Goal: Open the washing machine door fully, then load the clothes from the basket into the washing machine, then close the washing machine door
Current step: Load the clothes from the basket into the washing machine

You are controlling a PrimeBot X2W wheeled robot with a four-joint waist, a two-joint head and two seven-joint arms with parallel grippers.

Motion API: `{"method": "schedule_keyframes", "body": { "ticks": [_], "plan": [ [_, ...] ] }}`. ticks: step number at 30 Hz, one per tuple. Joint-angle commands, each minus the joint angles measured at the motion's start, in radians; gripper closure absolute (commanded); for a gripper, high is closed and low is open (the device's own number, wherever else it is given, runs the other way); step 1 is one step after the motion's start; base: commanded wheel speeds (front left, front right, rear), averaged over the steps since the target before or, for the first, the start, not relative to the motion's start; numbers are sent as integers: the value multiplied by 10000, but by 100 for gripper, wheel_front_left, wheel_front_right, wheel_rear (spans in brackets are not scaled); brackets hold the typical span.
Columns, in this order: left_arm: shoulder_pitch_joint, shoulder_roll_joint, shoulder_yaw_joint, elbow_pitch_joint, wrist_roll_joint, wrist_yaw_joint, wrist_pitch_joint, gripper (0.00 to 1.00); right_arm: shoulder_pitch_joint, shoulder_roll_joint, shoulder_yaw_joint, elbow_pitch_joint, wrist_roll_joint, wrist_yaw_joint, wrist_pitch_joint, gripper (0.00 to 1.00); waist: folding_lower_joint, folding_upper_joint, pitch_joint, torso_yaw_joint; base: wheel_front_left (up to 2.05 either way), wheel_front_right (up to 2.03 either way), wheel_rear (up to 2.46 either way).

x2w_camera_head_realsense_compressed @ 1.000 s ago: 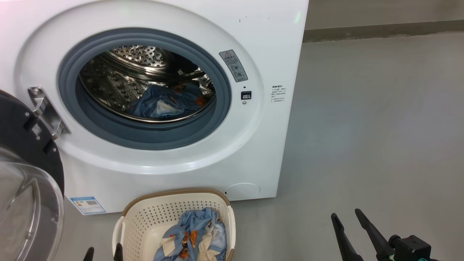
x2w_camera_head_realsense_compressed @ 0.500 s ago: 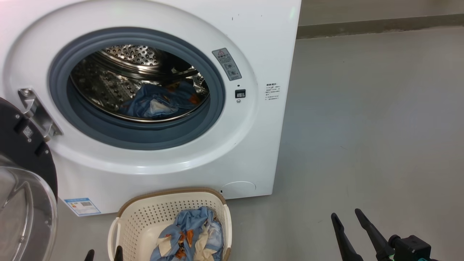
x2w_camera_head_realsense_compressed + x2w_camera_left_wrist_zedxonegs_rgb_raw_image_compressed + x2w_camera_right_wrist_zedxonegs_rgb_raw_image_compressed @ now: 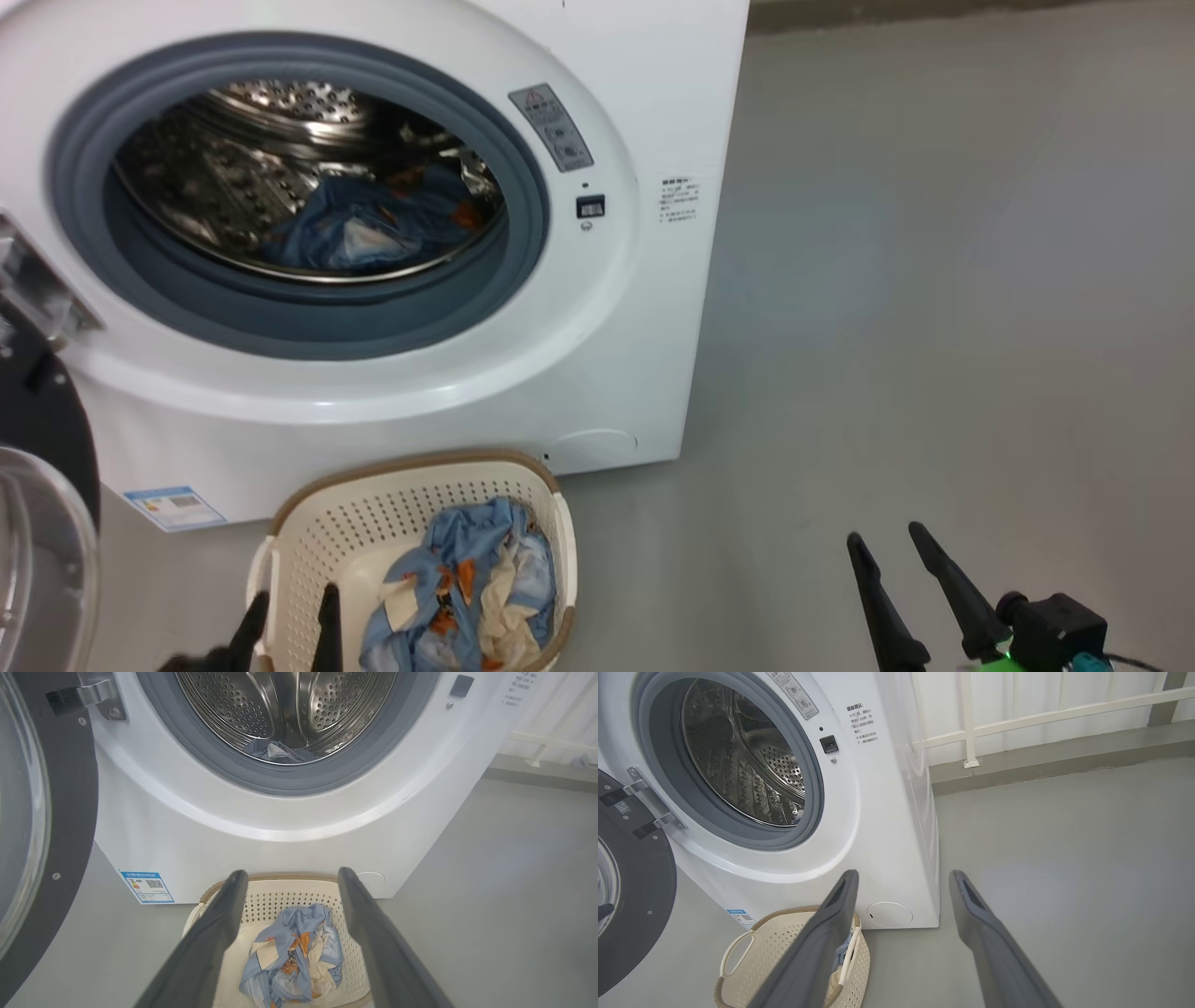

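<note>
The washing machine [image 3: 607, 373] stands with its round opening uncovered, and blue clothes [image 3: 355, 229] lie in its steel drum. The washing machine door [image 3: 37, 523] hangs swung out at the far left, black rim and glass bowl showing. More light blue clothes [image 3: 467, 579] with orange prints lie in the cream basket [image 3: 308, 551] on the floor before the machine. My left gripper [image 3: 292, 602] is open and empty at the basket's near left rim. In the left wrist view, the left gripper [image 3: 292, 873] frames the clothes [image 3: 294, 947] from above. My right gripper [image 3: 885, 537] is open and empty over bare floor.
Grey floor [image 3: 934, 280] stretches to the right of the machine. A white railing [image 3: 1041, 716] and a low kerb run behind it in the right wrist view. The basket [image 3: 756, 947] sits close against the machine's front, to the right of a blue energy sticker [image 3: 173, 506].
The head camera has shifted, so machine and basket sit further left in the picture. My left gripper's fingers reach higher into view beside the basket's rim. The right gripper looks unchanged.
</note>
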Motion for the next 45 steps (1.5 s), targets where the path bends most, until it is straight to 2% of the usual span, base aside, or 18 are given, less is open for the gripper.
{"method": "schedule_keyframes", "body": {
  "ticks": [1, 17, 25, 31, 36, 45],
  "plan": [
    [-632, 107, 241, 51, -98, -70, -3, 0, -485, -19, 284, -287, -106, 17, -49, 0, 0, 0, 541, -236, 0, 0, 0],
    [-3751, 724, 232, 4319, -763, -870, 463, 0, -1777, 224, 442, -452, -207, 17, -49, 0, 0, 0, 3063, -1206, 0, 0, 0],
    [-5464, 854, -8, 6408, -1063, -1252, 643, 0, -2319, 267, 478, -667, -317, 17, -49, 0, 0, 0, 4356, -1421, 0, 0, 0],
    [-6702, 1023, -186, 7783, -1166, -1366, 622, 0, -2589, 278, 374, -819, -404, 17, -49, 0, 0, 0, 5336, -1456, 0, 0, 0],
    [-7508, 1166, -312, 8666, -1282, -1426, 573, 0, -2807, 259, 253, -990, -450, 17, -49, 0, 0, 0, 5911, -1552, 0, 0, 0],
    [-8420, 1297, -581, 9347, -1630, -1471, 482, 0, -2898, 216, 118, -1183, -515, 17, -49, 0, 0, 0, 6526, -1638, 0, 0, 0]
  ]
}}
